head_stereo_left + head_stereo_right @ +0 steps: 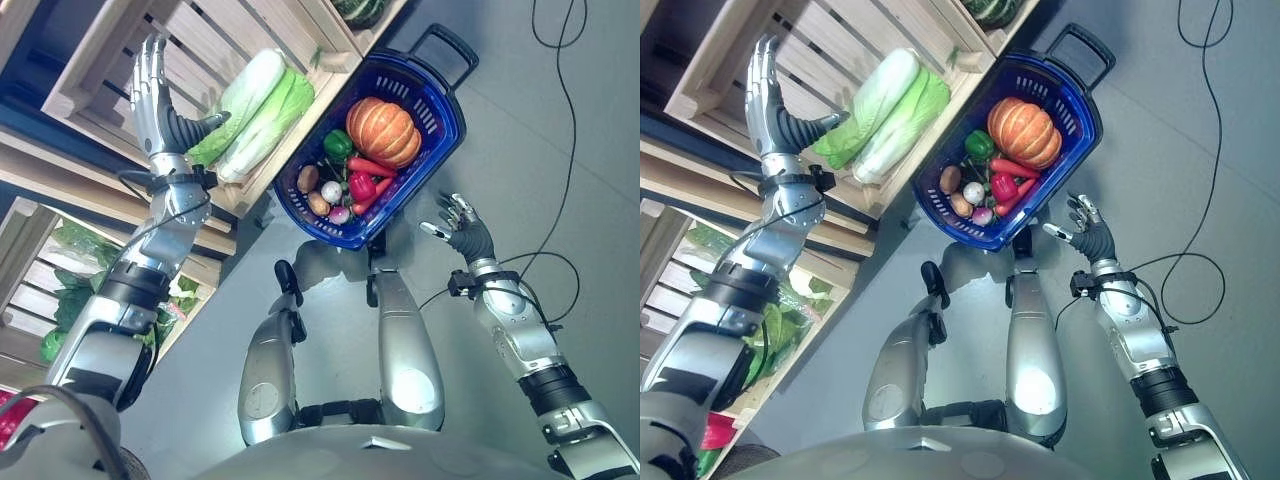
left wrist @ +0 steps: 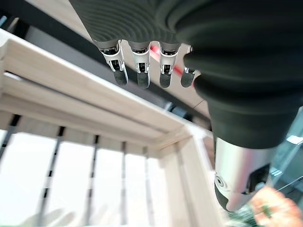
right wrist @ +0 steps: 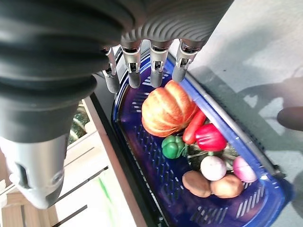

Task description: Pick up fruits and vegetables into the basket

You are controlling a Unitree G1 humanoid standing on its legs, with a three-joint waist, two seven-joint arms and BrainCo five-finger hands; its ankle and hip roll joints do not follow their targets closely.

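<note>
A blue basket point(image 1: 445, 128) with a black handle stands on the grey floor beside the wooden shelves. It holds an orange pumpkin point(image 1: 382, 131), a green pepper point(image 1: 338, 145), red peppers point(image 1: 362, 186), a white onion point(image 1: 331, 192) and brown potatoes point(image 1: 313, 192). Two pale green cabbages point(image 1: 262, 110) lie in a wooden crate point(image 1: 200, 45). My left hand point(image 1: 152, 92) is open, raised in front of that crate just left of the cabbages, its thumb pointing at them. My right hand point(image 1: 462, 228) hangs open, holding nothing, just right of the basket's near end.
A lower crate point(image 1: 60, 285) at the left holds leafy greens. A dark green melon point(image 1: 362, 10) lies in the crate at the top. Something red point(image 1: 12, 415) shows at the bottom left. Grey floor spreads to the right of the basket.
</note>
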